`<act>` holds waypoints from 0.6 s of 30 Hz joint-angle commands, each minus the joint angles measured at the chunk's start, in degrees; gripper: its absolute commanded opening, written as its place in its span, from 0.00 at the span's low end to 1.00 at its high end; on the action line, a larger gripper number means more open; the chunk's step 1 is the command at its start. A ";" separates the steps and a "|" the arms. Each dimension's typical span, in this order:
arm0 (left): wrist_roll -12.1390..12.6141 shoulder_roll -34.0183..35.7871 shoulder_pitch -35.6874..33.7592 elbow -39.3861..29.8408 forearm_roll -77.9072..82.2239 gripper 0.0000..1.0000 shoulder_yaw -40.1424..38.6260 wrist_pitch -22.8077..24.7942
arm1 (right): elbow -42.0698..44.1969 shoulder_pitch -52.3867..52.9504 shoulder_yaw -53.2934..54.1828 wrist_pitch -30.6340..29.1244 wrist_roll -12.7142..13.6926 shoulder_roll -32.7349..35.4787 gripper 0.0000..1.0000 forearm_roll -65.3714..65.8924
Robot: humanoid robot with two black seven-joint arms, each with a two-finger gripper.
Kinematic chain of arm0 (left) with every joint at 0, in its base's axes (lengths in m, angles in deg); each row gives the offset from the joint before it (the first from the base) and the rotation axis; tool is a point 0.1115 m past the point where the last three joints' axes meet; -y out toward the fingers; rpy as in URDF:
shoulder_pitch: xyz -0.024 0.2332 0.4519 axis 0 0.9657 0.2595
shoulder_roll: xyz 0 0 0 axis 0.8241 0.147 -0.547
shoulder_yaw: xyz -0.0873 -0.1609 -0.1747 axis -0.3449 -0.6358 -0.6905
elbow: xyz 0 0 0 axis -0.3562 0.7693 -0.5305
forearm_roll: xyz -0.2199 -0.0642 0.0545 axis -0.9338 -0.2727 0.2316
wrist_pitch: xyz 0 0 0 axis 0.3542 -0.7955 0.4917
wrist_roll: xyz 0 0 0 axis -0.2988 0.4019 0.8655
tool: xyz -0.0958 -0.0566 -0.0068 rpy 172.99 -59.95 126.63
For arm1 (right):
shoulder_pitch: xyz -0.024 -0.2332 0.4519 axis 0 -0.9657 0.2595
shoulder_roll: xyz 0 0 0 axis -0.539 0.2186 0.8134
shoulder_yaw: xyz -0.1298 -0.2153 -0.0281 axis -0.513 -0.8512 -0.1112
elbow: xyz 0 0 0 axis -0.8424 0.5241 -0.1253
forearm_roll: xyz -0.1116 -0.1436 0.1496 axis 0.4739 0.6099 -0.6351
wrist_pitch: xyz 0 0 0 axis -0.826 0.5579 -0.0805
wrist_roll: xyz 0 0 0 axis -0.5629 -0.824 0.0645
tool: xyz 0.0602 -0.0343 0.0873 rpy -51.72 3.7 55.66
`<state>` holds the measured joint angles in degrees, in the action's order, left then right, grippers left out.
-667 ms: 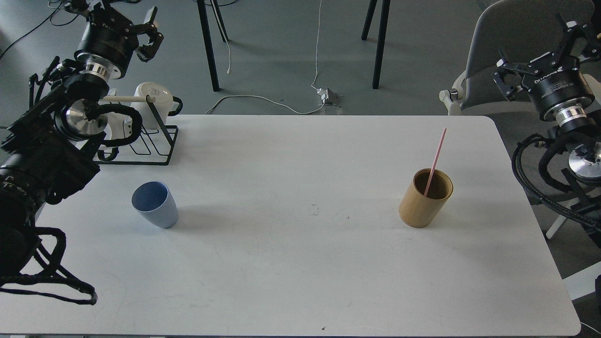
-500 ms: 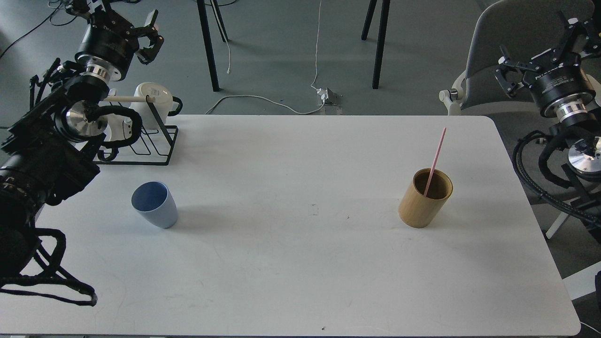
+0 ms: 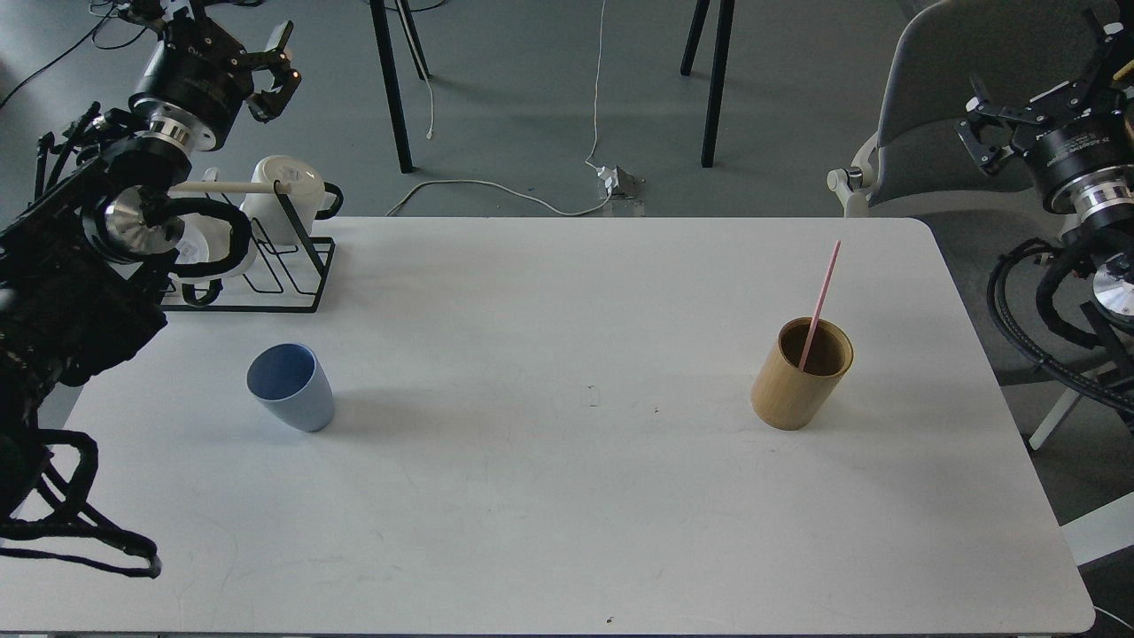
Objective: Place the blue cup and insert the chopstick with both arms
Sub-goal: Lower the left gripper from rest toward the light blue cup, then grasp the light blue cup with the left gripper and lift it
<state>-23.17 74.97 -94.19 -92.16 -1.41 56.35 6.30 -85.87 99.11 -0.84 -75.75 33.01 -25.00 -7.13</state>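
The blue cup (image 3: 291, 386) stands upright on the left part of the white table (image 3: 567, 514). The pink chopstick (image 3: 821, 297) leans in a tan wooden cylinder (image 3: 800, 376) on the right part of the table. My left gripper (image 3: 232, 40) is high at the back left, beyond the table's edge and far from the cup; its fingers stand apart and hold nothing. My right gripper (image 3: 1045, 84) is off the table's right side, up by the chair, far from the chopstick. Its fingers are also spread and empty.
A black wire rack (image 3: 266, 266) with a cream rod and white mugs (image 3: 288, 199) stands at the table's back left, under my left arm. A grey chair (image 3: 966, 89) is behind the back right corner. Cables and stand legs are on the floor behind.
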 commanded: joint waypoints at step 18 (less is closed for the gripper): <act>-0.31 30.50 4.49 -46.26 81.05 0.93 12.57 -0.01 | 0.17 0.02 0.10 -4.65 0.05 0.47 0.99 0.00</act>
<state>-23.25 101.27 -90.67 -134.70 68.75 66.91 6.30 -85.81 99.23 -0.81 -79.68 33.06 -25.02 -7.13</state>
